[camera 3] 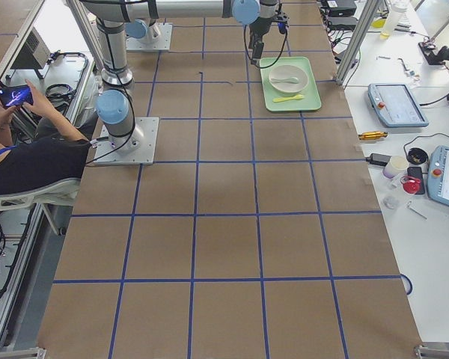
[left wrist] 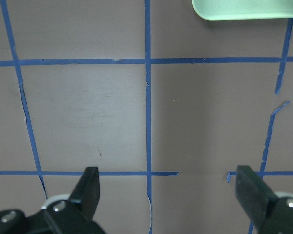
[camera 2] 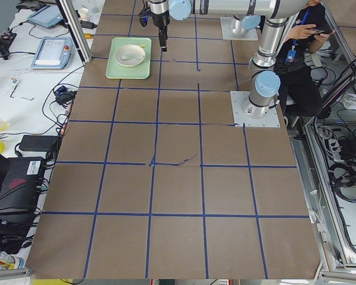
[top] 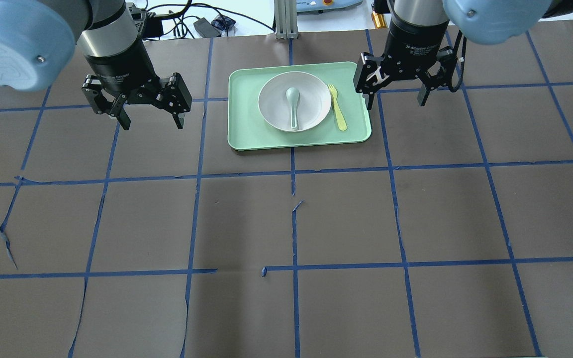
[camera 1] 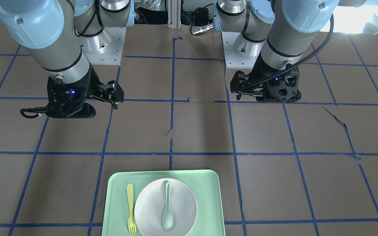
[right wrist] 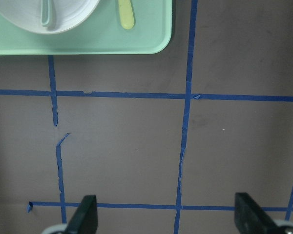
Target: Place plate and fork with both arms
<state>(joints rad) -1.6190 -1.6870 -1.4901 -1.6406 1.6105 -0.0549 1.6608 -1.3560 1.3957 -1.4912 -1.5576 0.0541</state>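
— What's on the table (top: 316, 223) from where you stand?

— Brown paper all over it, marked into squares with blue tape, torn in a few spots. The two arms come next. The left arm (top: 112, 40) hangs over the squares to the tray's left, and the right arm (top: 416, 25) is over the squares short of the tray's right edge.

— And the tray itself?

— A mint-green tray (top: 246, 134), rectangular with rounded corners, flat on the paper at the far side from the robot, about on the middle tape line. The plate (top: 311, 99) sits on it, round and off-white, roughly in the tray's centre.

— Are the grippers holding anything?

— No, both are empty. The left gripper (top: 153, 123) points down with its fingers spread wide, off the surface and well apart from the tray. The right gripper (top: 395, 103) is spread just as wide, also pointing down, high above the table, short of the tray on the robot's side and touching nothing that I can see.

— What about the smaller bits?

— A pale grey-green spoon (top: 293, 99) lies in the plate, bowl end away from the robot. The fork (top: 336, 107), slim and pale yellow, lies on the tray just beside the plate, on the robot's right of it, tines pointing away from the robot, handle toward it
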